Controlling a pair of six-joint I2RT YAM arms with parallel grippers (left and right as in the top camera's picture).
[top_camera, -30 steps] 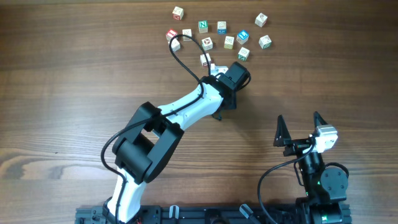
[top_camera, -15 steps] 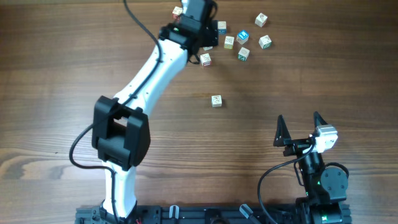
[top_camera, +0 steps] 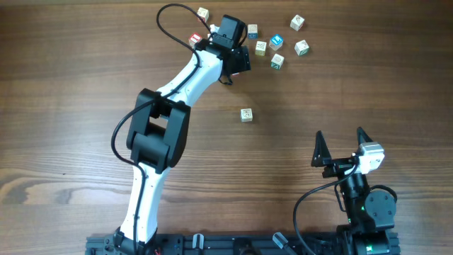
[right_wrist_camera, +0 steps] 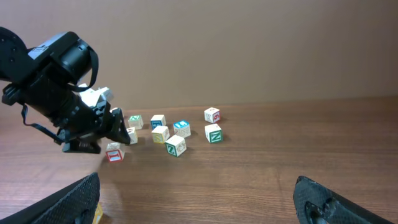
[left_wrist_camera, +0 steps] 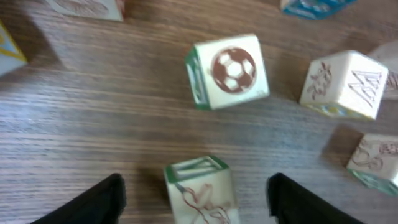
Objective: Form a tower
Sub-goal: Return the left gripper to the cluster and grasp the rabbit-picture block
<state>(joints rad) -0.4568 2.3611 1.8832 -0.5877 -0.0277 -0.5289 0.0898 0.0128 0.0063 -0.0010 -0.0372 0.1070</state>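
No tower is in view; only single letter cubes show. One pale cube [top_camera: 245,115] stands alone mid-table. My left gripper [top_camera: 237,61] is over the cluster of cubes at the back. In the left wrist view it [left_wrist_camera: 196,190] is open, and a green-topped cube [left_wrist_camera: 199,186] sits between its fingers [left_wrist_camera: 106,199] with a gap on each side. A football-print cube [left_wrist_camera: 230,71] lies just beyond it. My right gripper [top_camera: 340,136] hovers near the front right, open and holding nothing [right_wrist_camera: 199,199].
Several loose cubes lie at the back, among them a blue-topped one [top_camera: 276,42], a green one [top_camera: 302,47] and a red one [top_camera: 196,40]. The right wrist view shows the same cluster [right_wrist_camera: 175,145] beside the left arm [right_wrist_camera: 68,106].
The left arm left one cube alone mid-table and swung to the back cluster. It has since pulled back slightly and now straddles a green-topped cube. The right arm is unmoved.
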